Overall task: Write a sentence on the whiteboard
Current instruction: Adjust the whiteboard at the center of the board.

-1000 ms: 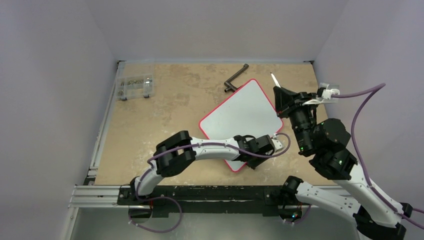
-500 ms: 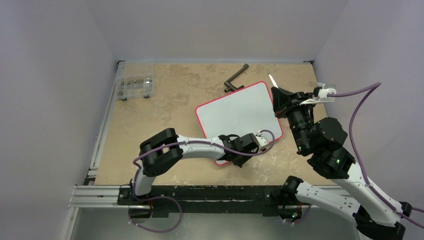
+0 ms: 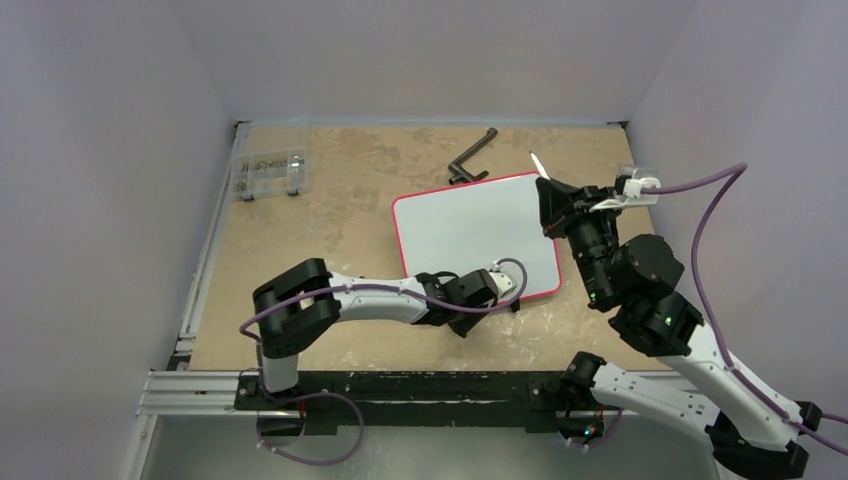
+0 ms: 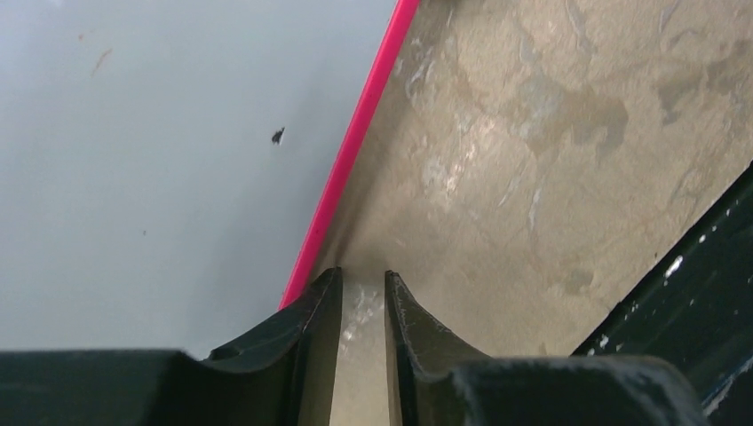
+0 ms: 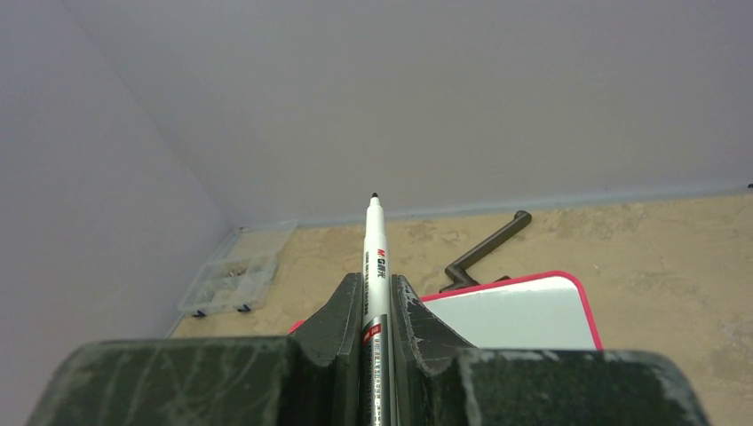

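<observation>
Whiteboard (image 3: 470,235) lies flat on the tabletop (image 3: 330,230), right of the middle and nearer the far edge. My left tool (image 4: 362,280) sits low at the board's near edge by its near right corner. It is released, its fingers a narrow slit apart with bare tabletop showing through the gap, one finger just beside the red rim. My right tool (image 5: 376,284) is clenched on the marker (image 5: 374,240), raised over the board's far right corner, tip pointing away.

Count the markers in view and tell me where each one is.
1. The marker is clamped in the right gripper, near the whiteboard's far right corner, tip off the board. No other shows, though the arms could hide one.
</observation>
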`<state>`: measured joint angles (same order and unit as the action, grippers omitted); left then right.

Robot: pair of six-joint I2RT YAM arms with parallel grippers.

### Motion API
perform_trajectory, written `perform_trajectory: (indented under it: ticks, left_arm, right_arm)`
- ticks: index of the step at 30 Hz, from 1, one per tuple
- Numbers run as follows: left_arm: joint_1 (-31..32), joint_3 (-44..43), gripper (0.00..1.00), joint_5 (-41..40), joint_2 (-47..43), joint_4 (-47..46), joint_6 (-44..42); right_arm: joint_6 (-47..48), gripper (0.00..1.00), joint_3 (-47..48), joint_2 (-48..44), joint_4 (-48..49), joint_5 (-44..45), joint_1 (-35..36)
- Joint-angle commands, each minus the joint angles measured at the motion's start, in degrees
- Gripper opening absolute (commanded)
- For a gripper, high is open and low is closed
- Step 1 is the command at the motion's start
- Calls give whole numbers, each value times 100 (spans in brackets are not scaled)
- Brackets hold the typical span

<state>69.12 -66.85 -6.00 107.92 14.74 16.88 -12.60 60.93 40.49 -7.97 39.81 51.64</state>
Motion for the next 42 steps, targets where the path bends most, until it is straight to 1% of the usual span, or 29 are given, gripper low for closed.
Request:
perform_trajectory:
  ticks: [1,3,5,8,10,11,12,15,17,21,23,26,29,31,35,38,42]
  left_arm:
    - [-22,-46,27,-51,-759,642,90]
    - [-30,-136,37,-2,-1073,778,53]
    - [-39,-221,44,23,-1362,963,35]
    - [-52,-309,48,37,-1765,1239,38]
    - [-103,-284,49,42,-2095,1373,111]
    - [-153,-240,50,27,-2260,1433,170]
    - [-245,-176,50,21,-2458,1484,254]
    - [-657,178,51,103,-3092,1492,539]
    - [-884,450,52,-14,-3561,1473,703]
    - [-1221,795,54,-420,-4260,1741,996]
    - [-1440,976,54,-474,-4551,1801,1161]
    - [-1793,1290,56,-605,-4881,1854,1424]
    - [-2176,1554,56,-855,-4989,2001,1913]
    - [-2412,1794,56,-832,-5050,1881,2111]
    - [-2574,2075,57,-875,-5055,1721,2347]
    - [-2643,2154,57,-929,-4990,1655,2389]
    - [-2772,2313,57,-778,-4957,1458,2380]
  right_arm:
    - [293,0,-107,43,292,145,-11]
    - [428,0,-222,99,323,376,-10]
    - [561,0,-446,138,438,764,-15]
    - [821,0,-944,142,876,1411,-45]
    - [867,0,-1208,216,1060,1570,-232]
    - [800,0,-1255,274,1073,1496,-425]
    - [654,0,-1292,348,1011,1307,-754]
    - [133,0,-1327,620,806,240,-2025]
    - [-100,0,-1315,817,805,-349,-2800]
    - [-637,0,-1215,1382,821,-1410,-4010]
    - [-857,0,-1196,1702,971,-1876,-4451]
    - [-910,0,-1225,2170,1225,-2151,-4653]
    - [-1015,0,-1281,2604,1352,-2451,-4982]
    - [-952,0,-1320,2811,1410,-2556,-5090]
    - [-794,0,-1487,3263,1656,-2477,-5120]
    - [-745,0,-1619,3597,1953,-2891,-5146]
    - [-707,0,-1808,4004,2288,-3490,-5146]
